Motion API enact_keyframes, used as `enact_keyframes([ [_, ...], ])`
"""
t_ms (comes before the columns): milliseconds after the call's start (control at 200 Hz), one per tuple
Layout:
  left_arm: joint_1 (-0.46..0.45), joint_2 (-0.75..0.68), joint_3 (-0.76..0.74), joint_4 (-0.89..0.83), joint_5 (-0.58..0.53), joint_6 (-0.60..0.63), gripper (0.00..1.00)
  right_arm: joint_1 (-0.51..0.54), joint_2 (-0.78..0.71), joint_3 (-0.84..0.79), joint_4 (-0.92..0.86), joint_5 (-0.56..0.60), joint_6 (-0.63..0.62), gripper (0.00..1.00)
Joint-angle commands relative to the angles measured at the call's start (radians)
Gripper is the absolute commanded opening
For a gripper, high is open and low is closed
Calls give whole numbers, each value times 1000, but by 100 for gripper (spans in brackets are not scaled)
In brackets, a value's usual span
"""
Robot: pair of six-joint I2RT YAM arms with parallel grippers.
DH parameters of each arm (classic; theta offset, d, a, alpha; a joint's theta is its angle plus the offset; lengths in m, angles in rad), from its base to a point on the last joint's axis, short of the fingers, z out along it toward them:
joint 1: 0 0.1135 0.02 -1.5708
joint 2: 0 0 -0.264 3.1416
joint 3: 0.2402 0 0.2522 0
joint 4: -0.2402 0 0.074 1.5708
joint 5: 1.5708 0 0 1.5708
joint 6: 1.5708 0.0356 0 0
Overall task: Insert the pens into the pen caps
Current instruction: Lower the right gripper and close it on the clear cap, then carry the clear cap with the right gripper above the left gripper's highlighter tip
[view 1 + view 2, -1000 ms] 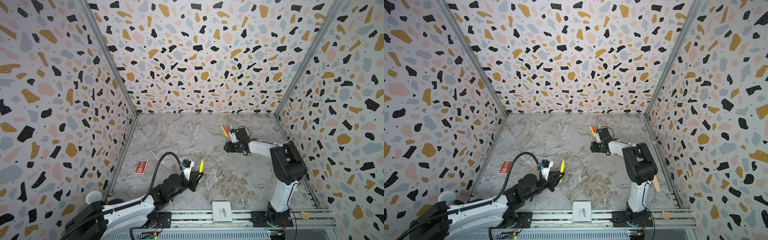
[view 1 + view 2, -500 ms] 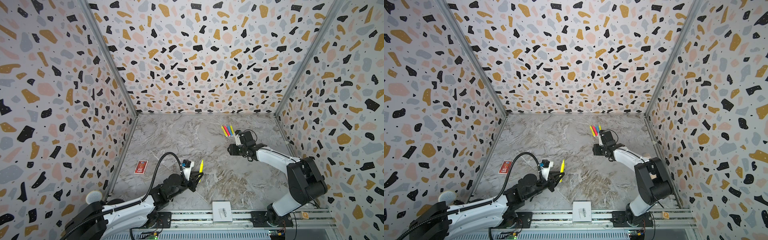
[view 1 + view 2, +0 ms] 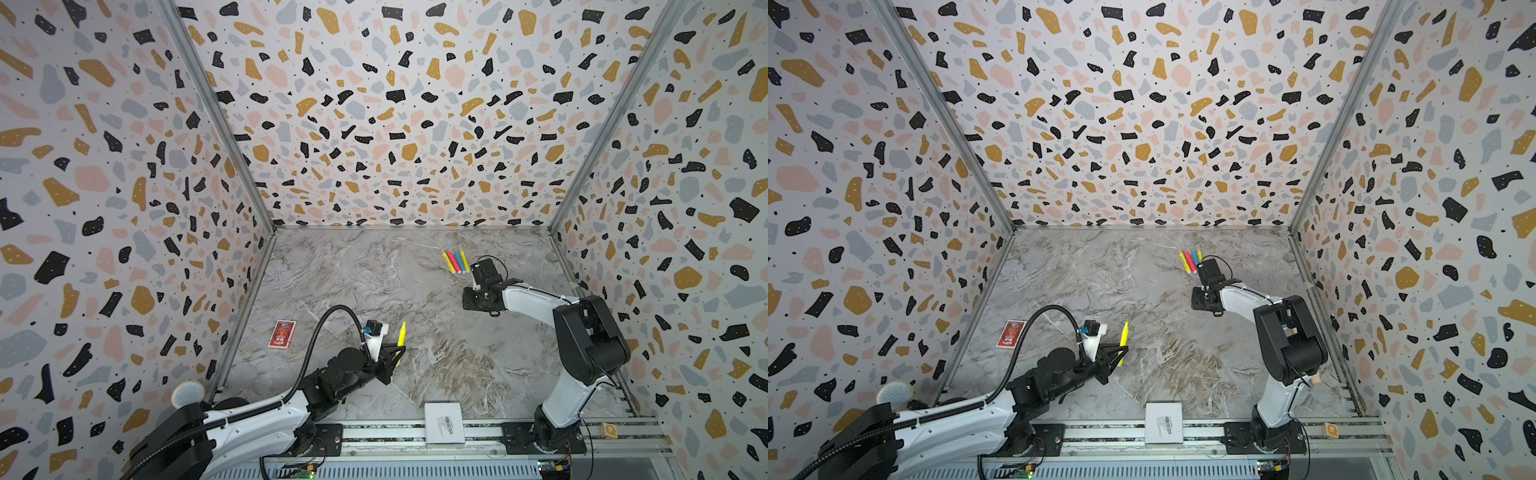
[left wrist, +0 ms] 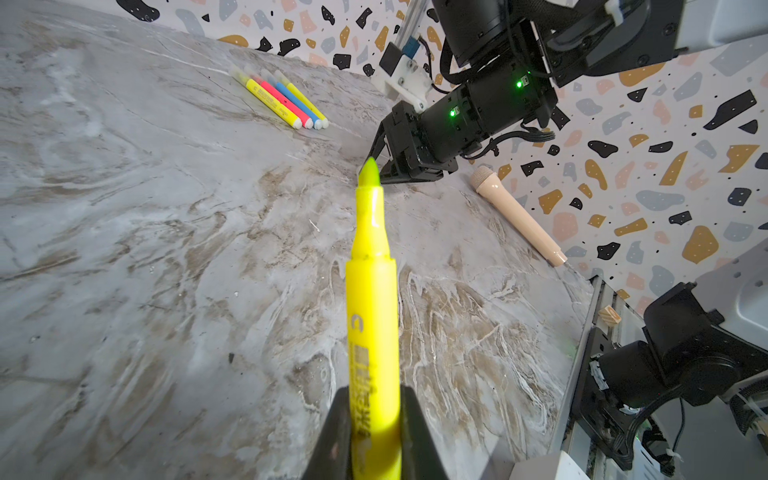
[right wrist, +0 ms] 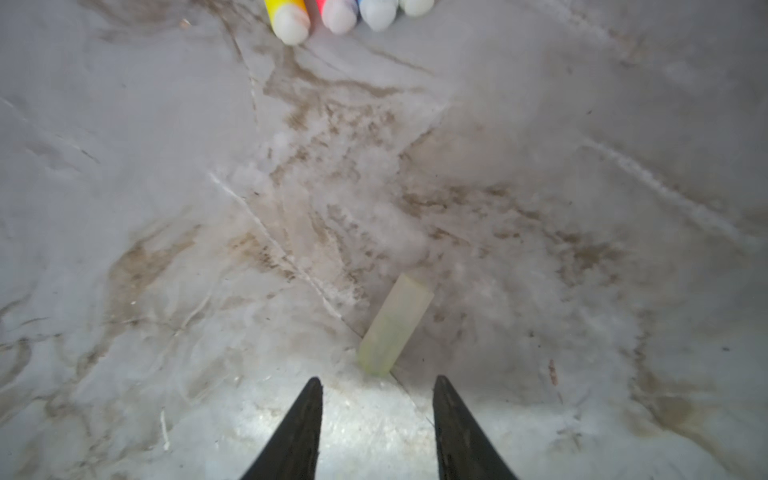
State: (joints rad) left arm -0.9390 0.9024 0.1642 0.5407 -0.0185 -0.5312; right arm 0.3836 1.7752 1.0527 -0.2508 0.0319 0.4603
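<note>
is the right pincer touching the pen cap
Apart. In the right wrist view the right pincer sits short of the pen cap, bare table between them.

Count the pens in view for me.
5. Side by side, back right: yellow pen, pink pen, blue pen, second yellow pen. The left claw clamps the third yellow pen, uncapped.

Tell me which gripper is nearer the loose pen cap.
Right. The right gripper hangs just short of the pen cap, jaws apart; the left gripper is far off, clamping a yellow highlighter.

A robot lab booth: patterned walls [image 3: 374, 124], mounting rail [image 3: 374, 434].
</note>
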Motion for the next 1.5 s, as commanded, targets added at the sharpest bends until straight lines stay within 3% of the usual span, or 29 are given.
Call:
enact_keyframes([
  [0,-4,-11,22,33,-18,23,0,-2,3,64,-25,8,14,46],
  [446,-4,-27,2,33,-32,19,0,-3,101,151,-41,19,5,47],
  [821,-3,-27,1,33,-34,20,0,-2,100,156,-40,15,-4,46],
  [1497,-4,-27,6,23,-29,21,0,40,177,207,-110,120,-40,29],
])
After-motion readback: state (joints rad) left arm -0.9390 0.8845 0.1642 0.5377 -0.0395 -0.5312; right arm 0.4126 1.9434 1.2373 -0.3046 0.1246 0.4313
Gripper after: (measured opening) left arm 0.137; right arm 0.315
